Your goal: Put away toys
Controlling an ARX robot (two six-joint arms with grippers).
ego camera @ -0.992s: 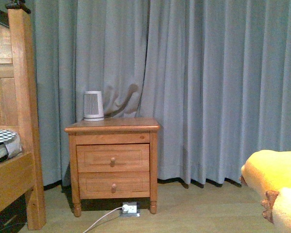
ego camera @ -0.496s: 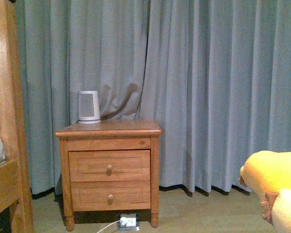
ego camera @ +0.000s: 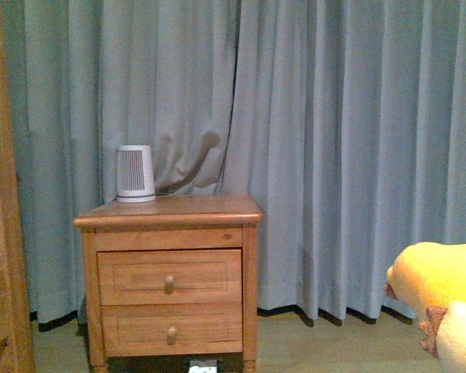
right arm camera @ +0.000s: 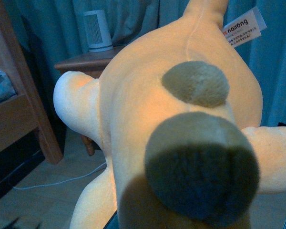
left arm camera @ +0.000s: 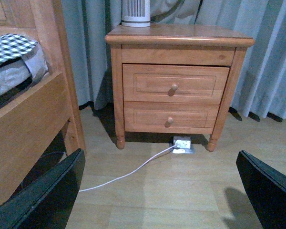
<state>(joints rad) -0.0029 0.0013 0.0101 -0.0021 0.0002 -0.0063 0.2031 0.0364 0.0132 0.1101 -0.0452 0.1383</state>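
left wrist view, left gripper (left arm camera: 159, 155) spread wide, empty, nightstand (left arm camera: 178, 62) ahead, plush (right arm camera: 148, 119) fills right wrist view, right gripper hidden, hold unclear

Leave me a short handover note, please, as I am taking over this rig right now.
Left gripper: open and empty, low over the floor, facing the nightstand.
Right gripper: its fingers are hidden behind the plush toy, which fills its wrist view and sits off the floor at the lower right of the front view. It seems to be carrying the toy, but the grip is unconfirmed.
Done: the toy is apparently picked up.
Left: put it away. No toy bin shows, and both nightstand drawers are shut.
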